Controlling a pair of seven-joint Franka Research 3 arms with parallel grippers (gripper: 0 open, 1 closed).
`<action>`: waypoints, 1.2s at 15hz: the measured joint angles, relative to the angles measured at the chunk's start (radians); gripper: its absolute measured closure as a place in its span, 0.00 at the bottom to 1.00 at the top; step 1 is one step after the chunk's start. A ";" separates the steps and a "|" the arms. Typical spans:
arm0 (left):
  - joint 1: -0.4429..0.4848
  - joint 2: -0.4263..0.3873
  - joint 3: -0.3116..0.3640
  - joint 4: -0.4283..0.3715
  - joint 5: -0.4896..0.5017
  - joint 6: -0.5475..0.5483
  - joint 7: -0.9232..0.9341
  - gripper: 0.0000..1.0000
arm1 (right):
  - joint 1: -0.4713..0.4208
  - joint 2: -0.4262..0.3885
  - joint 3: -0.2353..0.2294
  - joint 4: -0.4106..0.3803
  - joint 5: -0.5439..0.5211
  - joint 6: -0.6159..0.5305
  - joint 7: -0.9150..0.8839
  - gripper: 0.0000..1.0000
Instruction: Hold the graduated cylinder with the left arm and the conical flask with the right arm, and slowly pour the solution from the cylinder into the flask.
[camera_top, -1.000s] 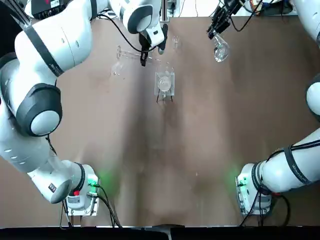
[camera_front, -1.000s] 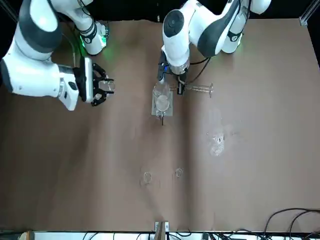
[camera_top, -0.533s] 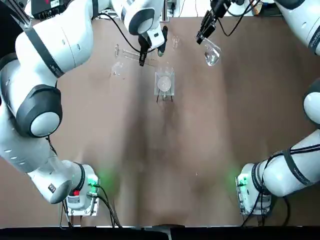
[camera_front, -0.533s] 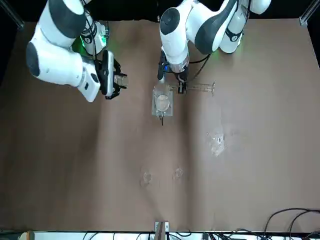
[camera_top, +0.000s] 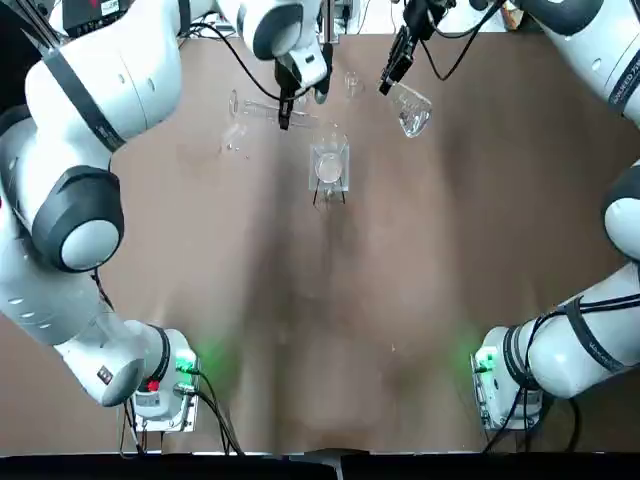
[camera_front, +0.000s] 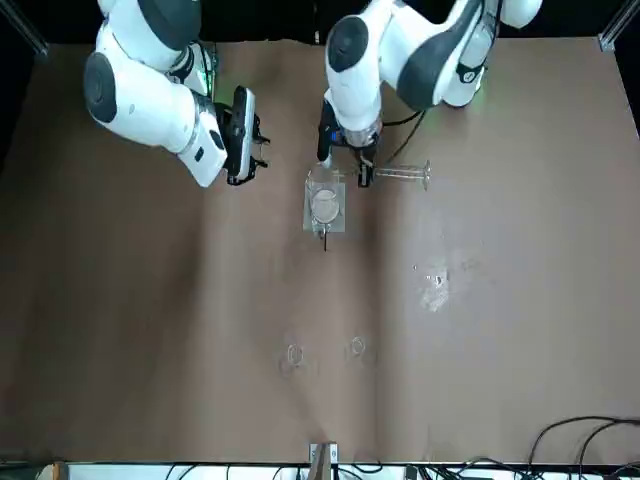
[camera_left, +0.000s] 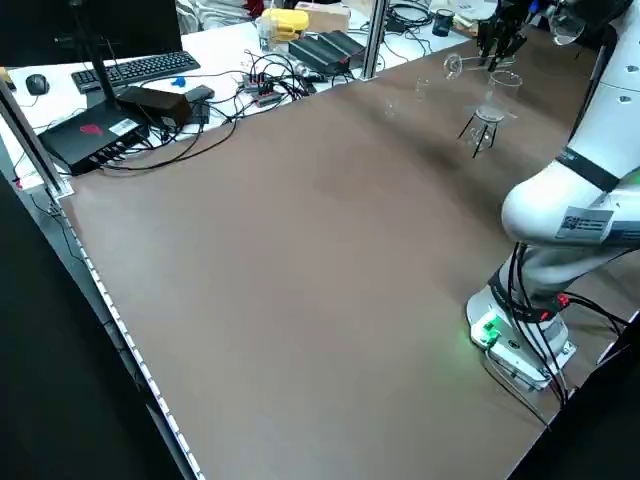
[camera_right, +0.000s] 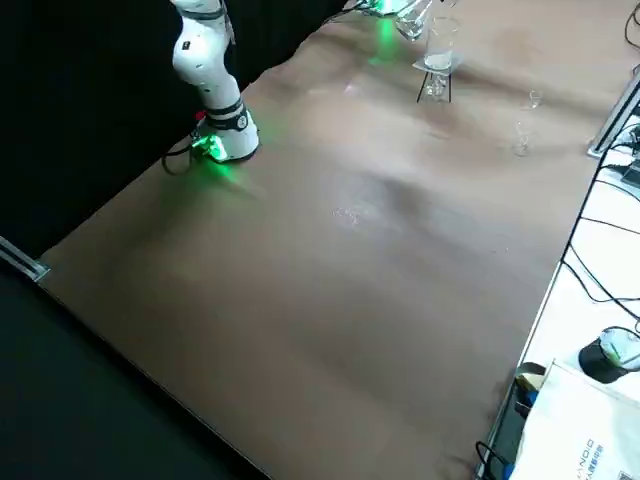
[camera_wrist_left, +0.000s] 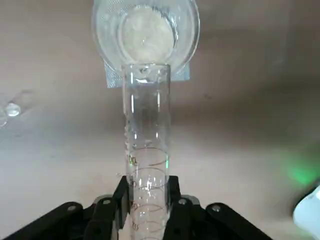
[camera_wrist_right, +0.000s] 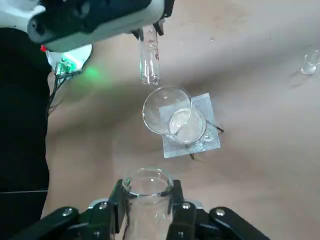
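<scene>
Left gripper clamps the graduated cylinder; right gripper apparently grips the conical flask, apart.

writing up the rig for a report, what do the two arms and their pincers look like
Both arms are glossy white, rounded segments joined by black bands, the left arm and the right arm alike. Each stands on a base lit green, with black cables trailing from it. The left pincer and right pincer are small, black and two-fingered.
</scene>
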 joint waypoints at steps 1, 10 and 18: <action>0.022 -0.002 0.000 0.008 -0.041 0.005 0.003 0.66 | 0.011 0.000 0.000 0.011 -0.013 0.000 0.019 0.61; 0.304 -0.029 0.000 0.036 -0.415 0.041 0.244 0.66 | 0.118 0.034 0.000 0.068 -0.127 0.006 0.178 0.61; 0.634 -0.047 0.001 -0.009 -0.758 0.002 0.679 0.66 | 0.210 0.116 0.000 0.155 -0.246 0.035 0.303 0.61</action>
